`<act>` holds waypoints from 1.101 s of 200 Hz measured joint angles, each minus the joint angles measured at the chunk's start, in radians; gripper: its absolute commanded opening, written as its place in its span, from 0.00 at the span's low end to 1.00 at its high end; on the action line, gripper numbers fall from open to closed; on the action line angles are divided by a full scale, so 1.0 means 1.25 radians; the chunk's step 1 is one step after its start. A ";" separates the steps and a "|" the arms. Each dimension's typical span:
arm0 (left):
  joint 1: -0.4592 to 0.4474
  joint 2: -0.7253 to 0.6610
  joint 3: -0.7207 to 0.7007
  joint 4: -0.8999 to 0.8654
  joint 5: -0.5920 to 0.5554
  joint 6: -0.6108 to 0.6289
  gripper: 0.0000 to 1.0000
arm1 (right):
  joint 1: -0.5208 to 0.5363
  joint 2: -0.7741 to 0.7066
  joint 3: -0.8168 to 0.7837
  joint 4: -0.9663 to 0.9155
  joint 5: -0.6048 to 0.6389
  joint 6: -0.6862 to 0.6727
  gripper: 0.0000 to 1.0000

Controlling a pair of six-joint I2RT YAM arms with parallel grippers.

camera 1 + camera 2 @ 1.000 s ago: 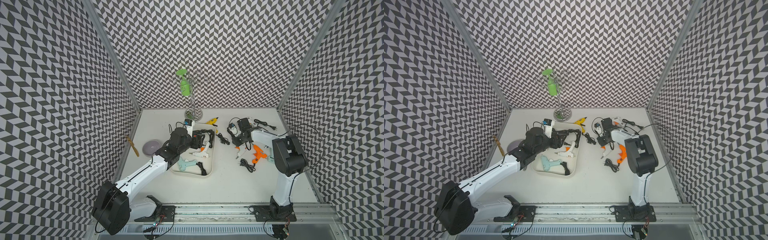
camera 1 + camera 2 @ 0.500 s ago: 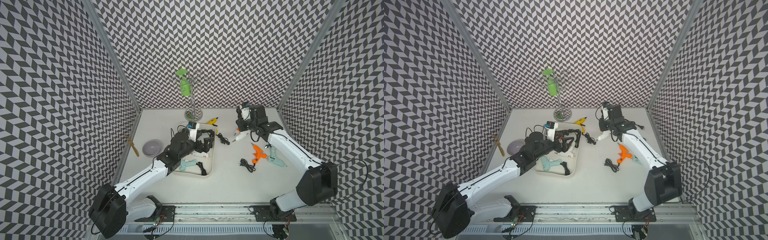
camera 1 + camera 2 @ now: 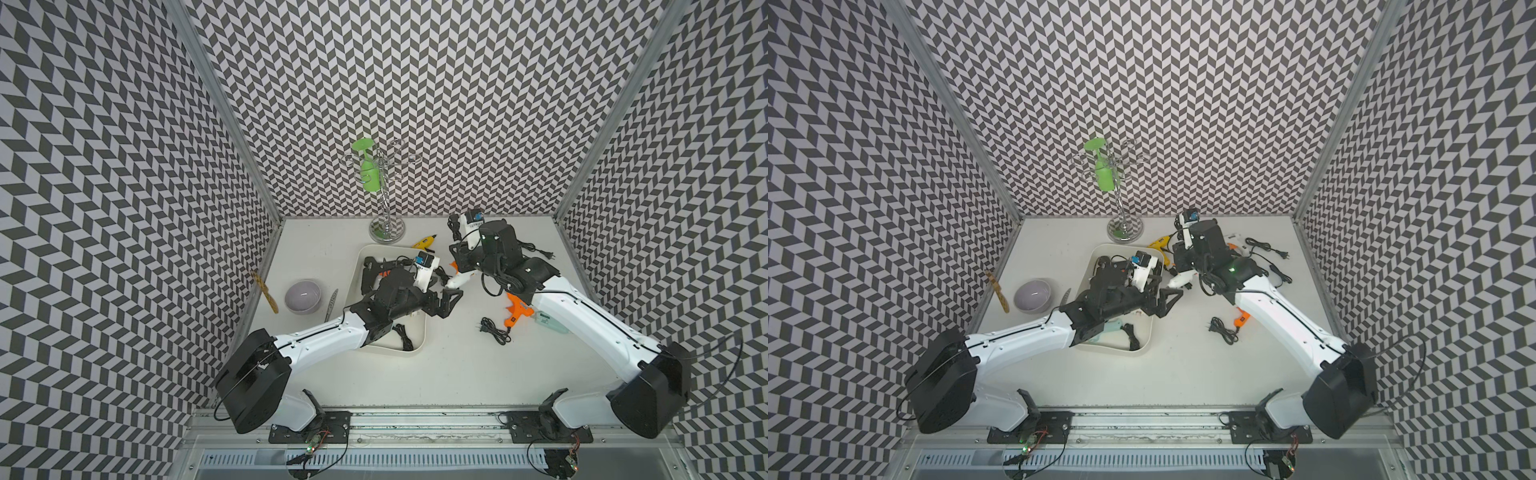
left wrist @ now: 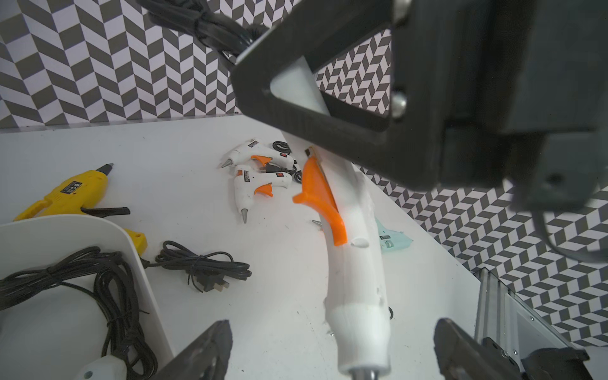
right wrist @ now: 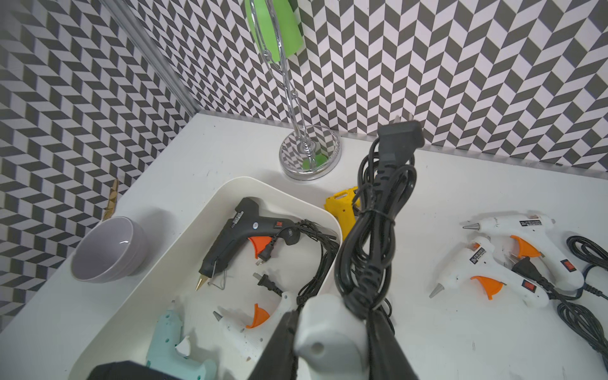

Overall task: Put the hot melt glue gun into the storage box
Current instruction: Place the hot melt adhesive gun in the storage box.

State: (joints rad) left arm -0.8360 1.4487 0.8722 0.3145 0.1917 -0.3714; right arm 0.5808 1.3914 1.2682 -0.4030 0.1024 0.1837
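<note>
The storage box (image 3: 415, 332) lies midway on the worktop (image 3: 457, 374). From it, the bowl (image 3: 304, 296) sits at 9 o'clock, the stand (image 3: 387, 230) at 12, and two glue guns (image 5: 490, 273) lie together at 2. A held glue gun (image 4: 355, 263) hangs just past its 3 o'clock side, in the right end effector (image 5: 330, 329).

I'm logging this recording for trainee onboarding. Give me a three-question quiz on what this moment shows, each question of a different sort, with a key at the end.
1. True or false: the right claw grips the white glue gun while the left claw stands open.
2. Which lies in the storage box? A yellow glue gun; B black glue gun; C orange-bodied glue gun.
3. What hangs from the metal stand at the back?
Key: 1 true; 2 B; 3 a green glass.
</note>
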 measured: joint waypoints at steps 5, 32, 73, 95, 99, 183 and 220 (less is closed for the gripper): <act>-0.001 0.003 0.002 0.003 0.000 -0.002 1.00 | 0.006 -0.005 -0.003 0.004 0.003 0.001 0.16; -0.001 0.025 0.024 0.021 0.001 -0.011 0.87 | 0.029 -0.023 -0.018 0.026 0.016 0.007 0.16; -0.001 0.056 0.050 0.037 0.020 -0.037 0.55 | 0.041 -0.035 -0.039 0.050 0.037 0.007 0.16; -0.001 0.071 0.063 0.041 0.035 -0.038 0.33 | 0.041 -0.043 -0.049 0.066 0.050 0.006 0.16; -0.001 0.072 0.064 0.043 0.039 -0.047 0.30 | 0.041 -0.045 -0.052 0.070 0.051 0.005 0.16; 0.056 0.069 0.062 0.041 0.120 -0.066 0.05 | 0.047 -0.099 -0.085 0.145 0.025 -0.015 0.99; 0.138 -0.044 -0.018 0.015 0.149 -0.078 0.04 | 0.038 -0.117 -0.063 0.145 0.033 -0.042 0.99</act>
State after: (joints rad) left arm -0.6632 1.3941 0.8501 0.3336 0.3775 -0.4694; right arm 0.6289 1.2446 1.1900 -0.2218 0.1432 0.1310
